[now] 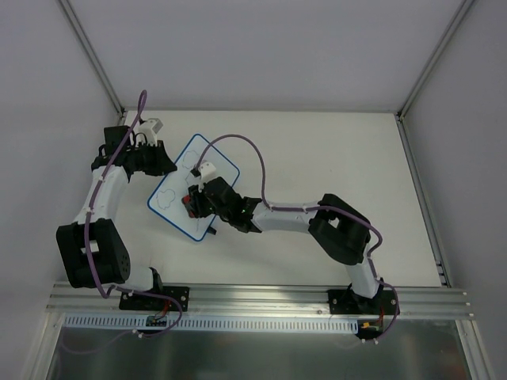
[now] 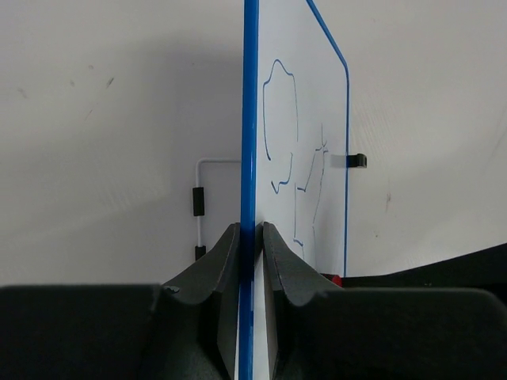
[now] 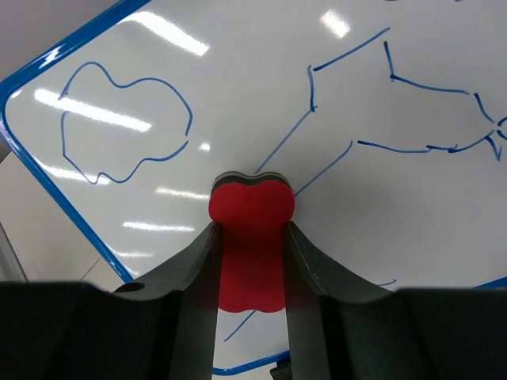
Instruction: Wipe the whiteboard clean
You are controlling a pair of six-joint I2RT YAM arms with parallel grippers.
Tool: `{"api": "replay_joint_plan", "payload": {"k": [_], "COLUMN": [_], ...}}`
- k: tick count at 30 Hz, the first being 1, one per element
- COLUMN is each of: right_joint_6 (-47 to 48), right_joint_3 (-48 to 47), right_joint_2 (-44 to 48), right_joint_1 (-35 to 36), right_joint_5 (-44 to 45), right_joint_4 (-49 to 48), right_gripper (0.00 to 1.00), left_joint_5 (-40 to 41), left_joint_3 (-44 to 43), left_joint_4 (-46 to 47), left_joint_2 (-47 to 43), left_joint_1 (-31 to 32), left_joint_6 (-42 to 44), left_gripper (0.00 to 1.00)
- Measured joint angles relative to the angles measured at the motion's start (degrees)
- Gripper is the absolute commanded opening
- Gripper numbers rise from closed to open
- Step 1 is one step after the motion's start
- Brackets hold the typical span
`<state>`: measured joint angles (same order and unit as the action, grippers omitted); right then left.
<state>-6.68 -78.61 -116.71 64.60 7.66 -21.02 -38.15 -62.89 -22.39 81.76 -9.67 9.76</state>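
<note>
The whiteboard (image 1: 176,196) is held tilted up off the table left of centre, white with a thin blue rim and blue line drawings. My left gripper (image 1: 164,164) is shut on its upper left rim; in the left wrist view (image 2: 252,231) the rim (image 2: 250,119) runs edge-on between the two fingers. My right gripper (image 1: 192,203) is shut on a red eraser (image 3: 251,237) and holds it on the board's middle. In the right wrist view the eraser's tip rests against the board (image 3: 238,95) between a cloud-shaped outline (image 3: 123,123) and an angular line drawing (image 3: 396,103).
The right arm (image 1: 317,222) stretches across the table from the near right. Metal frame posts (image 1: 95,55) stand at the back corners and a rail (image 1: 261,297) runs along the near edge. A wire foot (image 2: 198,202) shows behind the board.
</note>
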Motion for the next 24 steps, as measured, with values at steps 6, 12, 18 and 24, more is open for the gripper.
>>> {"api": "replay_joint_plan", "payload": {"k": [6, 12, 18, 24], "right_joint_6": [-4.61, -10.19, -12.83, -11.1], "right_joint_3": [4.0, 10.25, 12.85, 11.21], "right_joint_2": [-0.15, 0.7, 1.2, 1.14], "right_joint_1": [0.11, -0.37, -2.16, -1.95], "right_joint_5": [5.84, 11.41, 15.87, 16.5], "right_joint_4": [-5.4, -10.12, -7.52, -3.93], "right_gripper": [0.0, 0.0, 0.0, 0.0], "left_joint_5": [1.38, 2.23, 2.78, 3.96], "left_joint_3": [1.46, 2.75, 3.28, 3.58], "left_joint_4": [1.49, 2.45, 2.43, 2.47], "left_joint_2": [-0.92, -2.27, -3.45, -4.26], "left_joint_1": [-0.02, 0.0, 0.13, 0.72], "left_joint_6": [-0.04, -0.13, -0.46, -0.72], "left_gripper": [0.0, 0.0, 0.0, 0.0]}}
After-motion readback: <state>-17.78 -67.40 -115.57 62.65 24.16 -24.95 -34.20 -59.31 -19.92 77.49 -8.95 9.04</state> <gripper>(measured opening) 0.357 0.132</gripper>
